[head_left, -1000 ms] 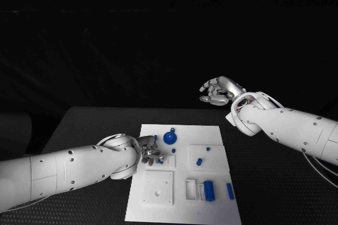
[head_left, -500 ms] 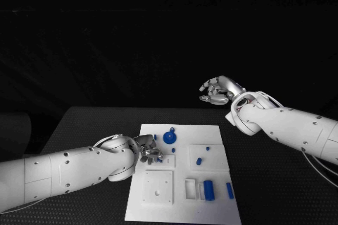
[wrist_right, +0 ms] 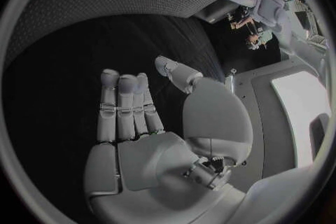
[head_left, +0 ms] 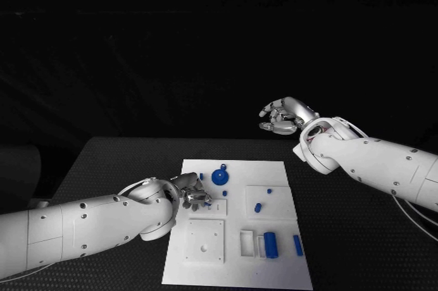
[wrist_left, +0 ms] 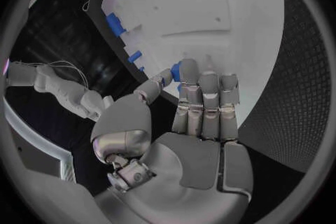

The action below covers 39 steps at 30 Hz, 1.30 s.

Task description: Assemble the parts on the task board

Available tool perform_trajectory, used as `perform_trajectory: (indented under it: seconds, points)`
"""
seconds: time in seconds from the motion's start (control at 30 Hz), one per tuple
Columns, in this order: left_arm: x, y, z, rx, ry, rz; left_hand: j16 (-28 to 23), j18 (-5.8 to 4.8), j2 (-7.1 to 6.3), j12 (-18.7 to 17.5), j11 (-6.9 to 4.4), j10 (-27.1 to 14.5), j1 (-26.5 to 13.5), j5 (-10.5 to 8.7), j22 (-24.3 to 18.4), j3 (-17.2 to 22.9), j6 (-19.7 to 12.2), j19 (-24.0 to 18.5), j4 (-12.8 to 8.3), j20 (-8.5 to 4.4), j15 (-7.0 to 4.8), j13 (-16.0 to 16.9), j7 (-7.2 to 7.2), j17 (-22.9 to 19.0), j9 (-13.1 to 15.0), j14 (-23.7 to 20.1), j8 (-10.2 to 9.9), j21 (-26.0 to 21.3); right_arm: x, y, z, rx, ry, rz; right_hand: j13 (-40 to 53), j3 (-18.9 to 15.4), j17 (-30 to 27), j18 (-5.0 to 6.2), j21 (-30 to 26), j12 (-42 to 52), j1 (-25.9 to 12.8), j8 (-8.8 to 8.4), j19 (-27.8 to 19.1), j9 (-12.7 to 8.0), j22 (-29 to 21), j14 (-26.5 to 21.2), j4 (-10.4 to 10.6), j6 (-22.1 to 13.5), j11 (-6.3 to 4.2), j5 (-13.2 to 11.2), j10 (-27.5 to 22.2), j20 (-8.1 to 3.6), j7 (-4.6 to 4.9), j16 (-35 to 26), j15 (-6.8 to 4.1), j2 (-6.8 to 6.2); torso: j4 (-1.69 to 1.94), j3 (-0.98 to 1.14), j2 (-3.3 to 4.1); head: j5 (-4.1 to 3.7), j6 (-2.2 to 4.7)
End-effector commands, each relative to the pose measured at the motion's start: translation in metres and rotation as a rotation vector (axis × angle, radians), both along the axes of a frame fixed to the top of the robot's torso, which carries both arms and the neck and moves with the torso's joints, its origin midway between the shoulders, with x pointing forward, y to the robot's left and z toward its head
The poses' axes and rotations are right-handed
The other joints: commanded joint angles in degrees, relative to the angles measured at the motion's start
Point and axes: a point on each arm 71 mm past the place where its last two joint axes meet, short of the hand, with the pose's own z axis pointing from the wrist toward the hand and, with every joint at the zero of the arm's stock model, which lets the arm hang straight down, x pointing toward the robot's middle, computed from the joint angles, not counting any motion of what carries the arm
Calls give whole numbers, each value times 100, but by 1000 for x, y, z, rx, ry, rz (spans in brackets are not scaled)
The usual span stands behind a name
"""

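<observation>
Small blue part (wrist_left: 176, 71) half hidden behind left hand (wrist_left: 189, 117)

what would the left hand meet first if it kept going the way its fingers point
Probably the task board itself: the left hand, pinching a small blue part, points across its white surface. Depth is unclear, so contact is only likely.

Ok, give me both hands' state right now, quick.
Left hand: holds a small blue part between thumb and fingers, over the white board.
Right hand: holds nothing, fingers loosely apart, raised off the table behind the board.

Blue parts (head_left: 270, 243) on white task board (head_left: 274, 173), black table (head_left: 119, 158).
</observation>
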Motion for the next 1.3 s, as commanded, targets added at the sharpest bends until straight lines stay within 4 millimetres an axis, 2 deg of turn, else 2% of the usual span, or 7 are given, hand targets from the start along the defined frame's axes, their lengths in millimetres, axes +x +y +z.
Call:
perform_trajectory:
  seconds: [0.03, 0.23, 0.4, 0.53, 1.3]
  points:
    - [-2, -2, 2, -24, -77, -4, 11, 57, -37, -3, -282, 230, 46, -15, 110, 303, 404, 47, 329, -546, -161, -10, -392, -10, 3, 131, -2, 39, 0, 0, 0, -1, -2, 9, -10, -26, -6, 172, -24, 24, -16, 13, -2, 7, 31, -37, 3, -14, 11, 36, -35, 42, 36, 23, 14, 34, -5, -3, -1, 13, -11]
    - [-5, -1, -4, -26, -73, -1, 12, 60, -57, -4, -284, 239, 61, -21, 110, 312, 411, 53, 349, -548, -163, -14, -394, -16, 4, 140, 0, 42, 0, -2, 0, -2, -2, 6, -13, -27, -8, 172, -25, 26, -16, 13, -2, 7, 32, -37, 3, -14, 11, 39, -35, 42, 36, 24, 14, 34, 0, -3, -3, 11, -11]
    - [-6, -2, -6, -22, -65, -4, 13, 61, -63, -5, -285, 242, 66, -22, 110, 315, 414, 55, 358, -549, -164, -15, -395, -19, 4, 143, 1, 44, 0, -1, 0, -2, -1, 7, -16, -27, -10, 172, -26, 28, -16, 14, -2, 7, 33, -38, 3, -14, 11, 42, -36, 42, 36, 25, 14, 35, -1, -12, -1, 7, -8]
    - [-5, -2, -7, -18, -61, -6, 12, 62, -67, -6, -286, 243, 70, -22, 109, 318, 414, 57, 363, -549, -164, -17, -396, -21, 4, 145, 1, 45, 0, -1, 0, -2, 0, 7, -19, -28, -11, 172, -27, 30, -16, 15, -1, 7, 35, -38, 3, -14, 10, 44, -36, 42, 35, 27, 13, 37, -12, -8, 6, 19, -1]
    - [-4, -3, -14, 22, -12, -19, 10, 63, -67, -9, -287, 245, 79, -27, 108, 324, 412, 57, 373, -549, -165, -19, -395, -26, 3, 146, -1, 45, 0, 0, 0, -1, 1, 10, -28, -30, -15, 172, -30, 35, -18, 16, 0, 8, 38, -40, 3, -15, 10, 50, -38, 42, 35, 29, 13, 39, -12, -10, 4, 10, -26]
